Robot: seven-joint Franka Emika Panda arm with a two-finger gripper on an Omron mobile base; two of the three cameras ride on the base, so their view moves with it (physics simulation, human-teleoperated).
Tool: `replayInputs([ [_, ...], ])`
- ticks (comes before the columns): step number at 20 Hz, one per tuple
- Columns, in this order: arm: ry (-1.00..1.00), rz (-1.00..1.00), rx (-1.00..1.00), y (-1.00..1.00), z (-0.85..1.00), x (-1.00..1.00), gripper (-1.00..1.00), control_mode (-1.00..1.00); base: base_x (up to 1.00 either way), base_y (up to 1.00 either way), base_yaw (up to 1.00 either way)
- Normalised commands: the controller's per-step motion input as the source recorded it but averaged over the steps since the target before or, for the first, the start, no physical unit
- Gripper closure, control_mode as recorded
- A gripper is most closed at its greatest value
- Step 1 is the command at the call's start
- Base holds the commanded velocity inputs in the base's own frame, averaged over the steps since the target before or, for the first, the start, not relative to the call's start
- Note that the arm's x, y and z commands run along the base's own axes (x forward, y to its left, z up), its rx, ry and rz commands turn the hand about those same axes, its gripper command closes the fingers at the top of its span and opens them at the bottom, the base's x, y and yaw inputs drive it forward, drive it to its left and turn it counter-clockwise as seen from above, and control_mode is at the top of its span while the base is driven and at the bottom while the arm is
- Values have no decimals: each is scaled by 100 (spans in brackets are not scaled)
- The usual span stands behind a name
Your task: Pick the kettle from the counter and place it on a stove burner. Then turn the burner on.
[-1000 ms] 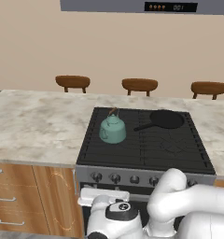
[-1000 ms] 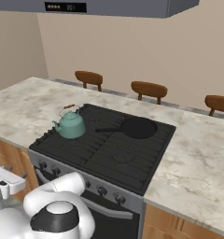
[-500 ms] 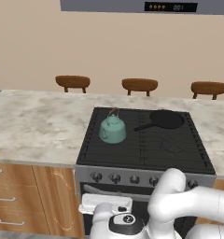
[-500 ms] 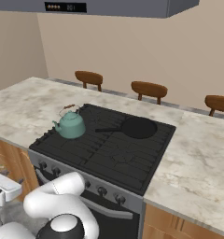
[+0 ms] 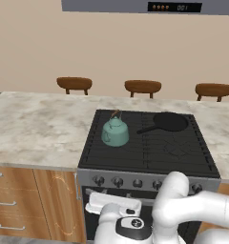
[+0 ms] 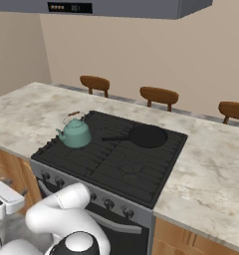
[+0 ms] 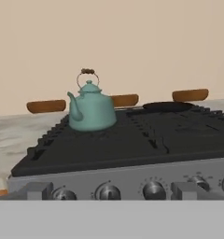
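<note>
The kettle [image 5: 115, 132] stands upright on the stove burner [image 5: 111, 143] at the range's left, spout toward the left counter [image 5: 35, 128]. A black frying pan [image 5: 170, 122] lies on the back right grate, well apart from it. Silver knobs [image 5: 117, 181] line the range's front edge. The gripper [image 5: 109, 206] sits low before those knobs, jaws spread wide, holding nothing.

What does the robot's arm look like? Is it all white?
Mostly white. The arm is made of fat, smooth, rounded tube pieces, shiny like plastic. One joint ends in a dark round cap with a small pale mark in the middle. The hand is a flat white block. No loose cables show.
</note>
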Motion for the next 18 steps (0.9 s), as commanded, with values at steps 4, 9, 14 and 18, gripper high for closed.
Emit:
replayInputs([
  [4, 0, -1, 0, -4, 11, 0, -100, -100, 0, 0, 0],
  [9, 0, 0, 0, 0, 0, 12, -100, -100, 0, 0, 0],
  [14, 1, 0, 0, 0, 0, 30, -100, -100, 0, 0, 0],
  [18, 1, 0, 0, 0, 0, 28, -100, -100, 0, 0, 0],
])
